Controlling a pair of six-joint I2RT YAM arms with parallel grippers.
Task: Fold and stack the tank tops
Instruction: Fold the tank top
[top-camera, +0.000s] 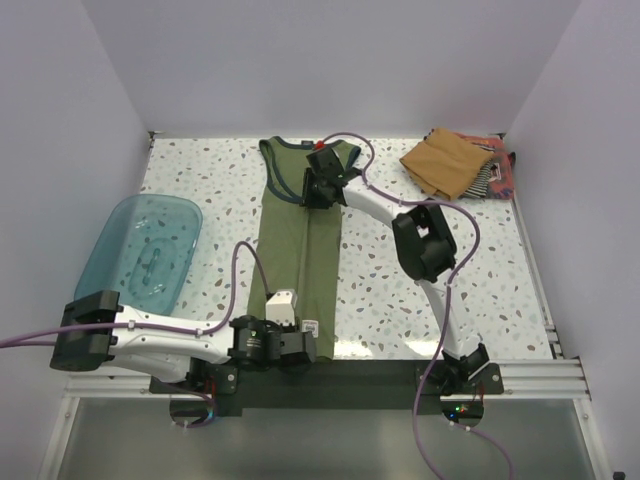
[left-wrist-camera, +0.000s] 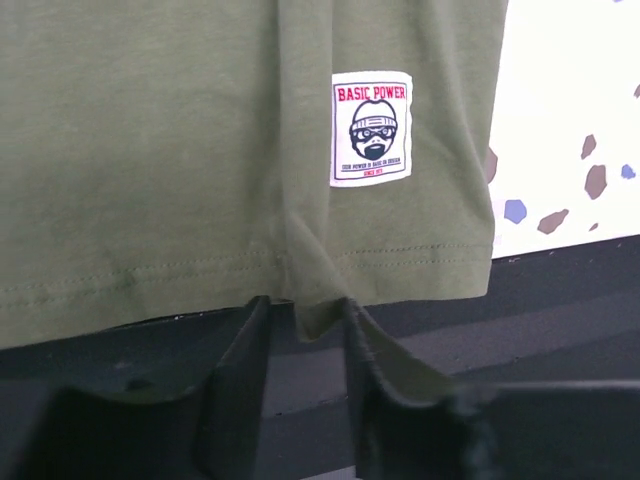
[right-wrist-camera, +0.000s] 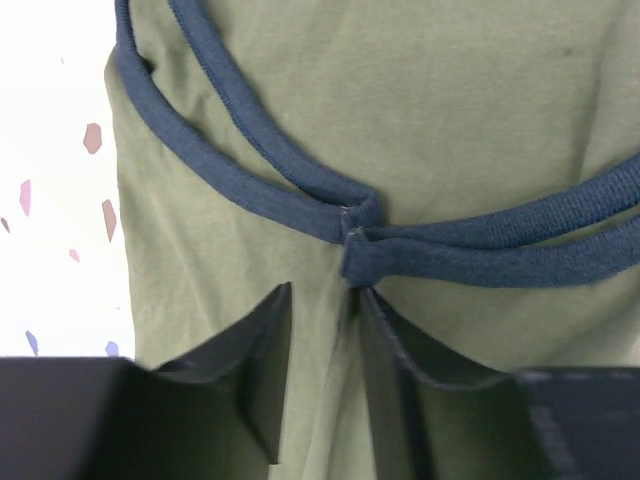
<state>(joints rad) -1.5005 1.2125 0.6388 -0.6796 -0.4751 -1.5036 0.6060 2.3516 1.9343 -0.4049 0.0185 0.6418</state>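
Observation:
An olive green tank top (top-camera: 300, 250) lies folded into a long narrow strip down the middle of the table, navy-trimmed straps at the far end. My left gripper (top-camera: 306, 345) (left-wrist-camera: 305, 308) is at its near hem, open, a small pucker of hem loose between the jaws. The hem carries a white label (left-wrist-camera: 371, 127). My right gripper (top-camera: 320, 190) (right-wrist-camera: 325, 295) stands open over the strap end, just below where the navy trim (right-wrist-camera: 300, 190) bunches together. A tan-brown tank top (top-camera: 445, 160) lies folded at the back right on a striped one (top-camera: 487, 178) and a reddish one (top-camera: 506, 180).
A translucent teal tub (top-camera: 140, 250) sits at the left side of the table. The black front rail (left-wrist-camera: 560, 300) runs right under the hem. White walls close in the table on three sides.

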